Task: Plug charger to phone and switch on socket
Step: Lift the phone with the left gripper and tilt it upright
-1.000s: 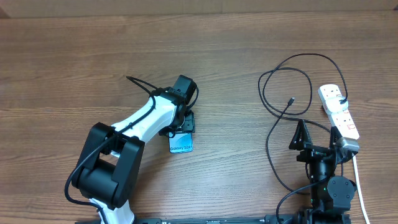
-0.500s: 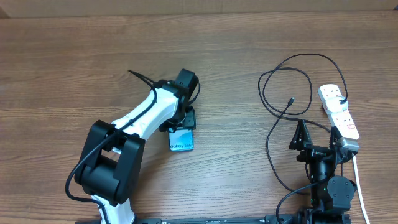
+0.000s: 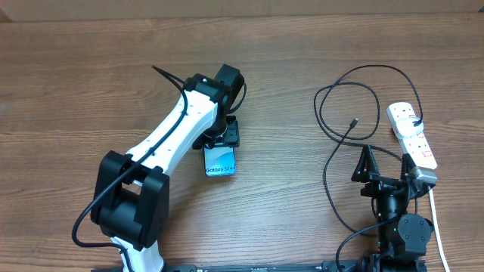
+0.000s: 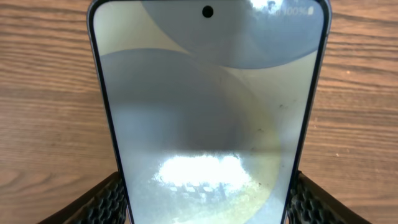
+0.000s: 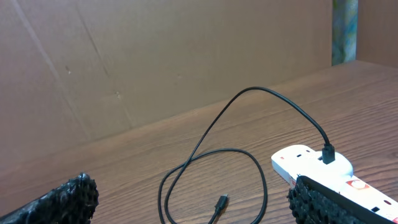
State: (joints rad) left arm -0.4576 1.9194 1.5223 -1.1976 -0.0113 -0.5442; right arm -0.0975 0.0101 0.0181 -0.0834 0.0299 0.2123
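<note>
The phone (image 3: 220,161), its light blue screen up, is held up off the table, left of the table's middle, with my left gripper (image 3: 224,138) shut on its long edges. In the left wrist view the phone (image 4: 208,112) fills the frame and both black fingers (image 4: 112,202) press its sides. The charger (image 3: 327,106), a thin black looped cable, lies on the right, plugged into the socket (image 3: 412,136); its loose plug tip (image 3: 355,121) rests on the wood. My right gripper (image 3: 387,168) stands open just short of that tip, nothing between its fingers. The right wrist view shows the plug tip (image 5: 221,202) and the socket (image 5: 311,163).
The socket's white cord (image 3: 436,227) runs toward the front edge beside the right arm's base. A brown cardboard wall (image 5: 155,56) backs the far side of the table. Wood tabletop (image 3: 287,196) separates the phone from the cable.
My left gripper has lifted the phone off the table. The right arm, cable and socket have not moved.
</note>
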